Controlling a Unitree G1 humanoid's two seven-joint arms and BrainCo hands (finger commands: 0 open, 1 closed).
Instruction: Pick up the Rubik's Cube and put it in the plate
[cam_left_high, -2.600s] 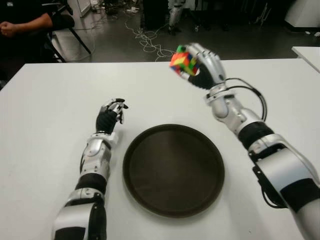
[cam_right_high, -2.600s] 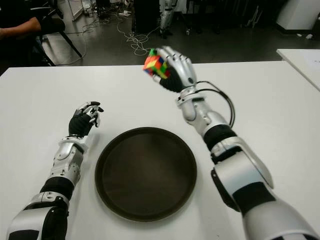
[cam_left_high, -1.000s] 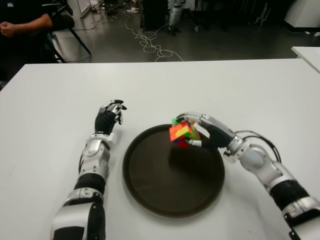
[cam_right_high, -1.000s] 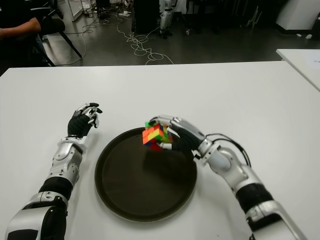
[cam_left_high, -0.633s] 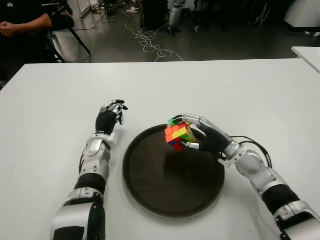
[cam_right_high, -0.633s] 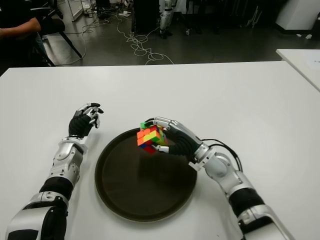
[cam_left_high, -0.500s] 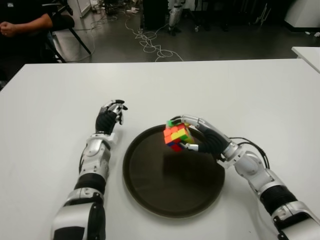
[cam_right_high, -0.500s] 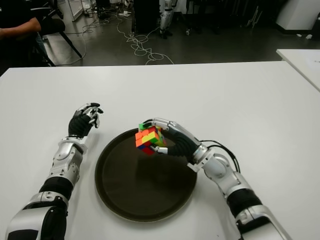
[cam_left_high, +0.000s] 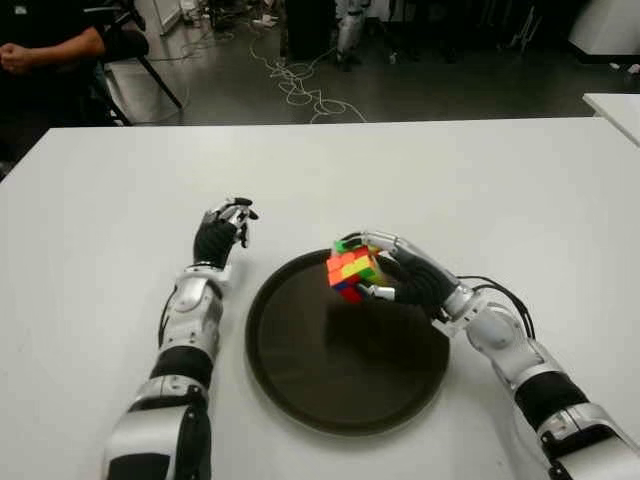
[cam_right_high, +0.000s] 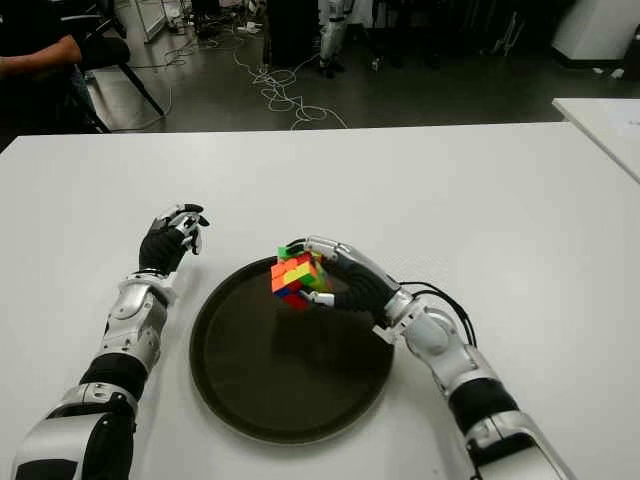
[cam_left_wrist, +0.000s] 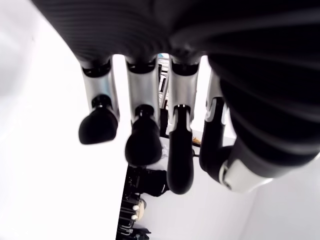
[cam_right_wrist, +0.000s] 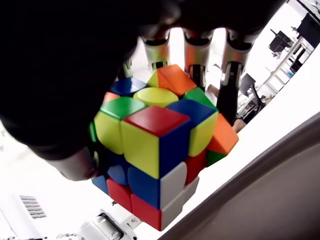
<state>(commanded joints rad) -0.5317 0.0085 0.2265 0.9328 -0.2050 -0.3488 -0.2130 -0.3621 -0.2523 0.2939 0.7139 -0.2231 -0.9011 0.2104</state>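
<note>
Above the plate's (cam_left_high: 300, 400) far rim, right robot hand (cam_left_high: 400, 278) grasping Rubik's Cube (cam_left_high: 351, 273), left robot hand (cam_left_high: 220, 235) loosely curled, empty

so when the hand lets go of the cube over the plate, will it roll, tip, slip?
Rubik's Cube is held corner-down in the right hand, so it probably tips onto a face, not rolls. Its glossy stickers may slide slightly on the smooth dark plate; the raised rim should contain it.

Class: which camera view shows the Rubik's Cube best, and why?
The right wrist view: the Rubik's Cube fills it, stickers plain, held in the right hand. Both eye views show it small above the plate. The left wrist view shows only the left hand.
</note>
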